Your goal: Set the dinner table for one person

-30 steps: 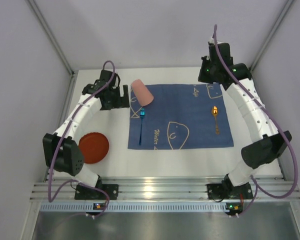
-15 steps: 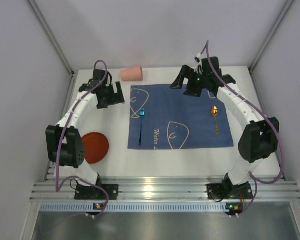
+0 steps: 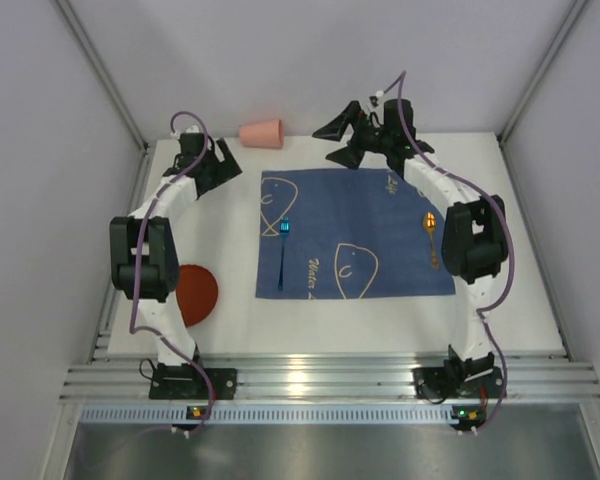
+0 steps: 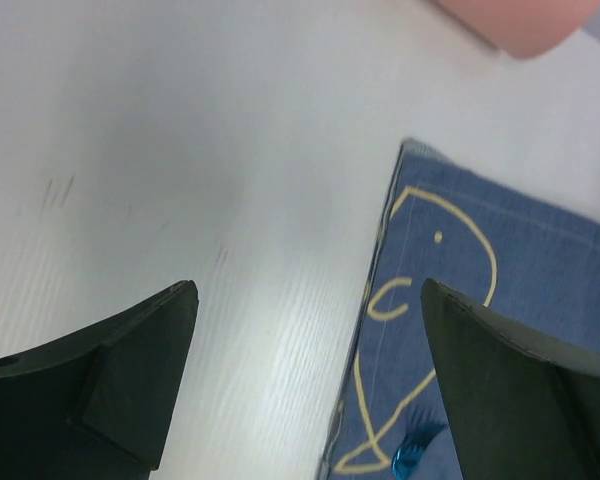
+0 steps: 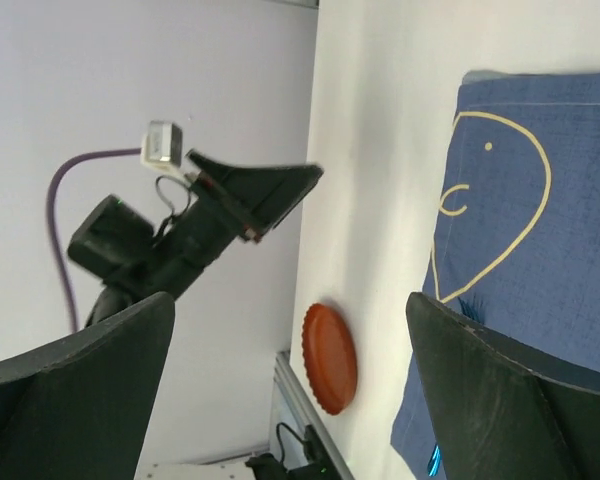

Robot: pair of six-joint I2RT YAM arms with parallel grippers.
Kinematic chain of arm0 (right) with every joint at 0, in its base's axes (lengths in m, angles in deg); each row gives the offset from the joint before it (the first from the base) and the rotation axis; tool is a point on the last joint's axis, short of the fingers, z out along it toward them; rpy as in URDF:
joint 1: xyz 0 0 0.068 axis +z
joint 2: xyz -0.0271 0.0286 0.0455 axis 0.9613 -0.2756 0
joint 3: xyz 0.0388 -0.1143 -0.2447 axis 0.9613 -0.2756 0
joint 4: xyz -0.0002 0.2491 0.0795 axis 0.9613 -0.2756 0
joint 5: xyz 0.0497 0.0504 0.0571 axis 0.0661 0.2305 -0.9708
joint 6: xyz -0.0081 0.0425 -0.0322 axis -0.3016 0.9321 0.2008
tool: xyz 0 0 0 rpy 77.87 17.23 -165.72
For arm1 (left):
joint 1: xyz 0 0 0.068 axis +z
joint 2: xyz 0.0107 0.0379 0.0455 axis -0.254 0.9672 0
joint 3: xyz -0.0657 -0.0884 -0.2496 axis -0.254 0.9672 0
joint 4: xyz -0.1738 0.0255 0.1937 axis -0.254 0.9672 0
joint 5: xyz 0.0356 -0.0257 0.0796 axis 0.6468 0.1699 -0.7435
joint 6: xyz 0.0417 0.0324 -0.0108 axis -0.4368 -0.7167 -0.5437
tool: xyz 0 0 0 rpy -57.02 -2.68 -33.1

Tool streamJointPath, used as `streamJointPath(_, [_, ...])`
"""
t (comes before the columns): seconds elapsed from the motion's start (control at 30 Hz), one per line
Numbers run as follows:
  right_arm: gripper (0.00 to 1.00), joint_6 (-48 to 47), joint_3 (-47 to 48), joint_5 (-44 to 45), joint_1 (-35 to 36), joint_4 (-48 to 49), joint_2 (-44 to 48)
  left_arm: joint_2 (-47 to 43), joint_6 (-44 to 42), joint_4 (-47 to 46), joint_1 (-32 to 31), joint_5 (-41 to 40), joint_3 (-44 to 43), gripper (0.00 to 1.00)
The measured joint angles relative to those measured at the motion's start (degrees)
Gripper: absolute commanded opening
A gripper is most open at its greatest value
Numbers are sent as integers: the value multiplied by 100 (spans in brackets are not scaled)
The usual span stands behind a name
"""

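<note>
Overhead, a large white matte rectangular tabletop edged by a silver aluminium rail [image 3: 380, 322] fills the view; this is the dinner table. At its left lies a round red-orange plate [image 3: 200, 290], partly hidden by the left arm's elbow. Further back, the left gripper [image 3: 223, 160] hovers over bare table just beside the far left corner of a dark blue cloth mat with gold line drawings [image 3: 360, 215], fingers spread, nothing between them. A pink cup [image 3: 262, 133] lies on its side at the far edge, between the two grippers. A blue fork [image 3: 283, 245] lies on the mat's left part. Gold script near the mat's front edge seems to read "Water". The right gripper [image 3: 336, 143] hangs by the mat's far edge, fingers wide apart and empty. A gold spoon [image 3: 430, 222] lies on the mat's right part.
</note>
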Motion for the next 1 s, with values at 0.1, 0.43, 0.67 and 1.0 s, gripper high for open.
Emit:
streamJointPath(0.1, [100, 225, 35, -28, 0, 149, -39, 560, 267, -564, 129, 195, -286, 98])
streamJointPath(0.43, [100, 1298, 1534, 345, 33, 1167, -1683, 1884, 1211, -1827, 597, 656, -1482, 98])
streamJointPath(0.67, [100, 1316, 660, 428, 74, 1139, -1825, 3438, 2398, -2527, 758, 704, -3171, 98])
streamJointPath(1.0, [100, 625, -1486, 229, -101, 831, 72, 5584, 3974, -3429, 654, 957, -5416, 99])
